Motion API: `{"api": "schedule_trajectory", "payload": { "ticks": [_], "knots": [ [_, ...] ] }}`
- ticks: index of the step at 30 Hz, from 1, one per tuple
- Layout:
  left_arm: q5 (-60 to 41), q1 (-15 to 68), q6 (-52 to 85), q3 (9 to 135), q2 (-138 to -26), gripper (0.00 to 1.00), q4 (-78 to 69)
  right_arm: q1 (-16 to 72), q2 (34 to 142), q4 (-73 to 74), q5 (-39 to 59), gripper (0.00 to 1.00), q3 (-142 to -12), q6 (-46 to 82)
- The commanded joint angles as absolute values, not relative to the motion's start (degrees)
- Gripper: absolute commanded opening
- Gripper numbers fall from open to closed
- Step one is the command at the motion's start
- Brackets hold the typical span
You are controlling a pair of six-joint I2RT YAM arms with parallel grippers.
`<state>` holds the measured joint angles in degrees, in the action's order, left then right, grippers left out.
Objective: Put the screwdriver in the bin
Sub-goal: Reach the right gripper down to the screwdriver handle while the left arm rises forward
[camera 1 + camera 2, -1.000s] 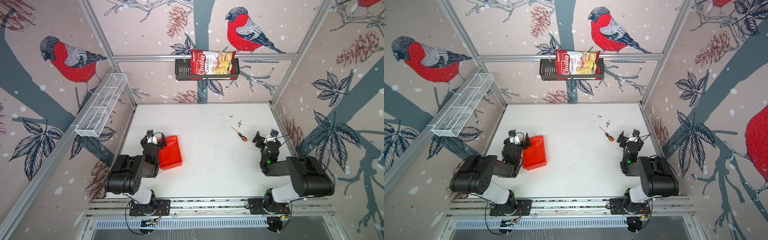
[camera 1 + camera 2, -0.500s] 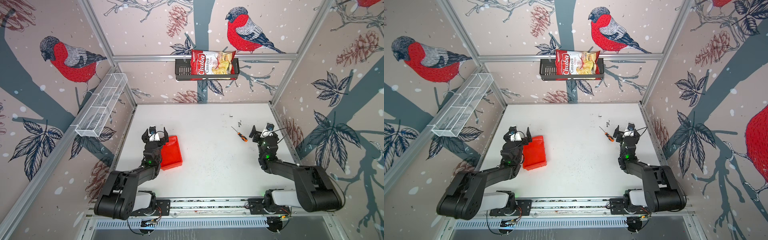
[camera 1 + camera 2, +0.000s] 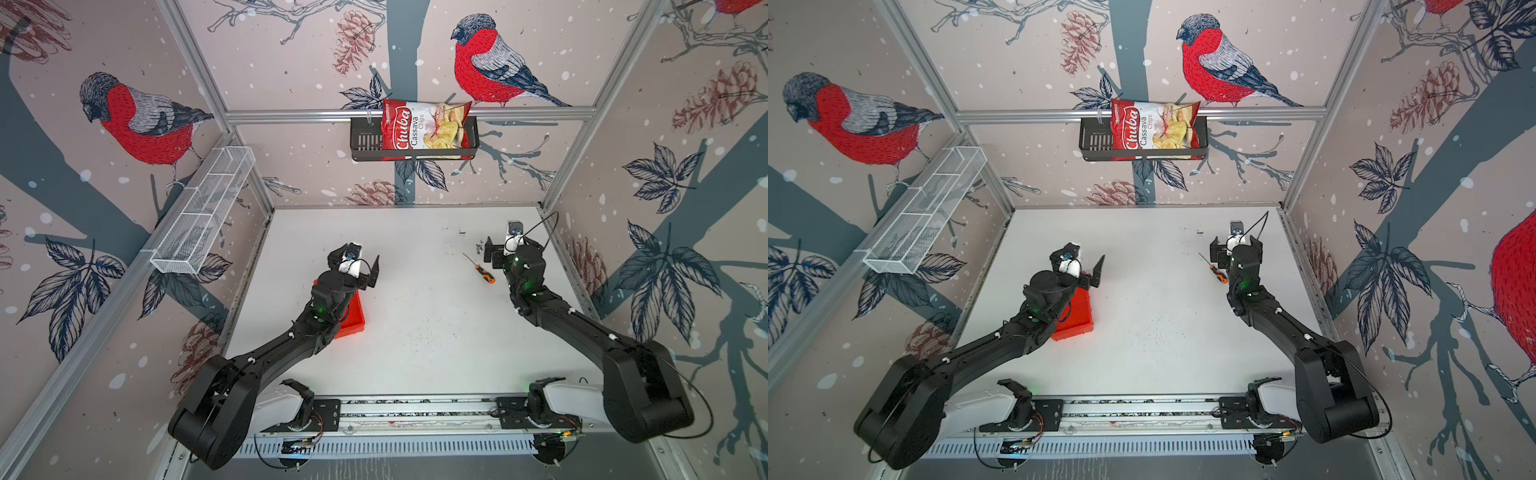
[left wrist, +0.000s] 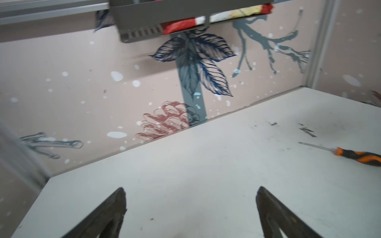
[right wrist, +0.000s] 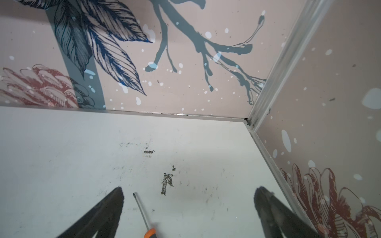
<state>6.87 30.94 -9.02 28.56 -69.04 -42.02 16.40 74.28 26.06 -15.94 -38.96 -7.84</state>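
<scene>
The screwdriver point(image 3: 478, 269) lies flat on the surface point(image 3: 415, 332), right of centre in both top views, its thin shaft pointing toward the back wall and its orange-and-black handle toward the robot. The right tool point(image 5: 189, 190) hangs over it with its jaws spread wide and nothing between them but air. Its wrist view shows the shaft close beside one finger point(image 5: 115, 197) rather than centred, and the handle barely in view. The left tool point(image 4: 191, 189) is equally wide open and empty, raised over the far end of the bin point(image 3: 359, 328), which sits left of centre.

The likeliest failure, as I judge it, is a bad first contact. If the jaws close where they stand, the near finger would probably meet the shaft first and push or roll the screwdriver away. A grip on the bare metal would likely be slippery too. Drawing back to the handle and centring over it looks safer.

The second risk is at the bin. The left arm lies across much of it, so a drop could strike that arm or bounce over the low walls unless it clears out.

The right wall point(image 3: 559, 266) and its metal edge stand near the right arm, leaving little room on that side. Between screwdriver and bin the surface is open, with only dark scuff marks.
</scene>
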Motion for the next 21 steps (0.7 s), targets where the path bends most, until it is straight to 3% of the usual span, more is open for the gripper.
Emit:
{"api": "schedule_trajectory", "payload": {
  "ticks": [1, 17, 21],
  "knots": [
    [1.2, 34.5, -10.0, 30.5, -70.6, 0.97, -39.1, 16.3, 76.8, 13.0, -9.8, 0.99, -43.7, -10.9],
    [-16.4, 41.5, -10.5, 35.5, -79.0, 0.97, -36.8, 12.6, 93.5, -8.2, -7.2, 1.00, -55.9, -8.9],
    [-17.1, 41.6, -11.4, 37.6, -80.1, 0.97, -31.9, 12.0, 97.3, -11.2, -7.6, 0.94, -58.6, -8.2]
  ]
}}
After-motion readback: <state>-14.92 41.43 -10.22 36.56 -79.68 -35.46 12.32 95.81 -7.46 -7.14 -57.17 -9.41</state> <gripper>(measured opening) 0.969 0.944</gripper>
